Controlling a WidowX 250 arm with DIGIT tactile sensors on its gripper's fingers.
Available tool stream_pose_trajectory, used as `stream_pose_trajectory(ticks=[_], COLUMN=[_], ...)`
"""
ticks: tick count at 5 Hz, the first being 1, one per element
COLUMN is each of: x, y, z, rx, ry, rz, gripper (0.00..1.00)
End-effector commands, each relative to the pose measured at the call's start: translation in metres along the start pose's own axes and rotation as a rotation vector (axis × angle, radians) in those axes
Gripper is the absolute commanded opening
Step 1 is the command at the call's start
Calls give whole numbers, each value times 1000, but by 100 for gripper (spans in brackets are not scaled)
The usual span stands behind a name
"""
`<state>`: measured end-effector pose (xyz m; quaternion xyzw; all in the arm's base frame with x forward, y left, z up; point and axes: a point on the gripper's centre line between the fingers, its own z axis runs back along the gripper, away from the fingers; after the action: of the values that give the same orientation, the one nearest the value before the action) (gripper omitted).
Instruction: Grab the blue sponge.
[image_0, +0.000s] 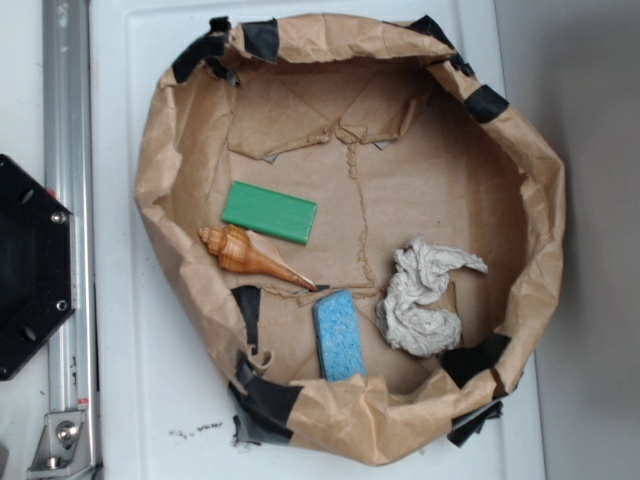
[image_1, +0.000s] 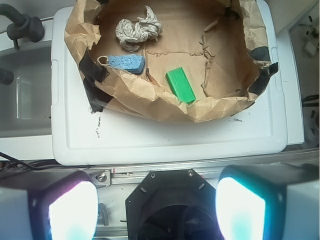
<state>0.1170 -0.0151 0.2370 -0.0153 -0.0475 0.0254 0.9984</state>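
Blue sponge (image_0: 339, 335) is what you are after, and you will find it lying flat on the floor of the brown paper basin (image_0: 545, 210), close to the crumpled wall at the bottom of the exterior view. In the exterior view its long side runs toward that wall, and the tip of the brown spiral shell (image_0: 250, 255) ends just beside its upper corner. To its right, near but apart, sits the wrinkly white-grey cloth wad (image_0: 425, 295). The flat green block (image_0: 269, 211) lies further up the basin floor, just above the shell and well apart from the sponge.

From the wrist view you look down into the same basin: the sponge (image_1: 127, 63) shows just behind the near paper rim, the cloth wad (image_1: 138, 29) beyond it, the green block (image_1: 180, 85) to the right. The basin rests on a white tray (image_1: 165, 135).

Your gripper (image_1: 156, 210) hangs well back from the basin, over the base. Its two fingers (image_1: 240, 207) stand wide apart at the bottom of the wrist view, with nothing between them
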Motion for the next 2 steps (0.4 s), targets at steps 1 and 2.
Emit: stream_pose_trajectory(ticks=[1,2], x=[0,48], y=[0,12], z=[0,-26], rx=[0,-63], ry=[0,-75], rz=[0,-161], gripper=[100,100])
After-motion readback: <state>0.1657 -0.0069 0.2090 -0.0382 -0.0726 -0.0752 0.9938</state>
